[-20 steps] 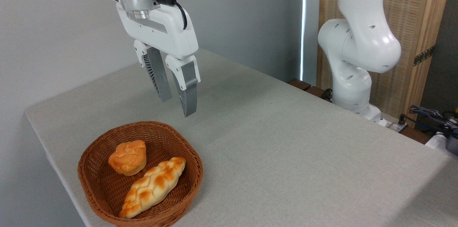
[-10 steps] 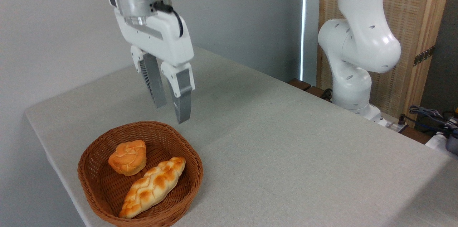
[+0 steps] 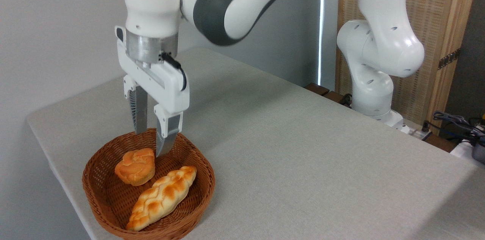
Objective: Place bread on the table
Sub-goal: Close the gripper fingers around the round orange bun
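Lowered end effector (image 3: 150, 144) hovers over basket (image 3: 98, 190) holding bread (image 3: 135, 167), loaf (image 3: 163, 197).

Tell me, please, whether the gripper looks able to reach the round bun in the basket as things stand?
Probably yes: the open gripper hangs just above the bun, nothing lies between, and the braided loaf sits aside.

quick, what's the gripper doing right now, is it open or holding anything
Gripper: open, holding nothing, its fingers above the round bun in the basket.

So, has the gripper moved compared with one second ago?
Yes. The gripper has come down and left toward the basket; its open fingertips now sit just above the small bun, not touching it.
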You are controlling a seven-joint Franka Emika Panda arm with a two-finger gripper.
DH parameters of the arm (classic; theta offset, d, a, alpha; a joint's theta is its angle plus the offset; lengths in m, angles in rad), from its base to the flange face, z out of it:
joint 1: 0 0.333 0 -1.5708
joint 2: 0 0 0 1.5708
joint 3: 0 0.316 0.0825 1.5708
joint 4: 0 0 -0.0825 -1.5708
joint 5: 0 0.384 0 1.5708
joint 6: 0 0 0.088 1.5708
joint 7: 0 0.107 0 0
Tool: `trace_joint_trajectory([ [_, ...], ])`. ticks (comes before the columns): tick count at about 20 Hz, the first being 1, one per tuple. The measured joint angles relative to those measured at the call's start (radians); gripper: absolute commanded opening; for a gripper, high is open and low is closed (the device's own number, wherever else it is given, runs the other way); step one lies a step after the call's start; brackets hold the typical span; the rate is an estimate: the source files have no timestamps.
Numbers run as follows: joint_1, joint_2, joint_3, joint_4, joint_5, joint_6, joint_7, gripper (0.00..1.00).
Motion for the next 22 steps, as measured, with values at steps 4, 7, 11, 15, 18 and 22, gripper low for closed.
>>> trace_joint_trajectory([
  [4,-0.004,0.058,-0.039,-0.031,-0.06,0.153,-0.001,1.0],
  [7,-0.005,0.107,-0.064,-0.032,-0.071,0.216,-0.001,1.0],
  [11,-0.005,0.141,-0.078,-0.032,-0.071,0.241,0.0,0.82],
  [15,-0.005,0.145,-0.083,-0.032,-0.065,0.241,0.002,0.42],
  [18,-0.005,0.146,-0.084,-0.032,-0.064,0.241,0.002,0.42],
  [22,-0.005,0.149,-0.084,-0.032,-0.064,0.241,0.003,0.42],
])
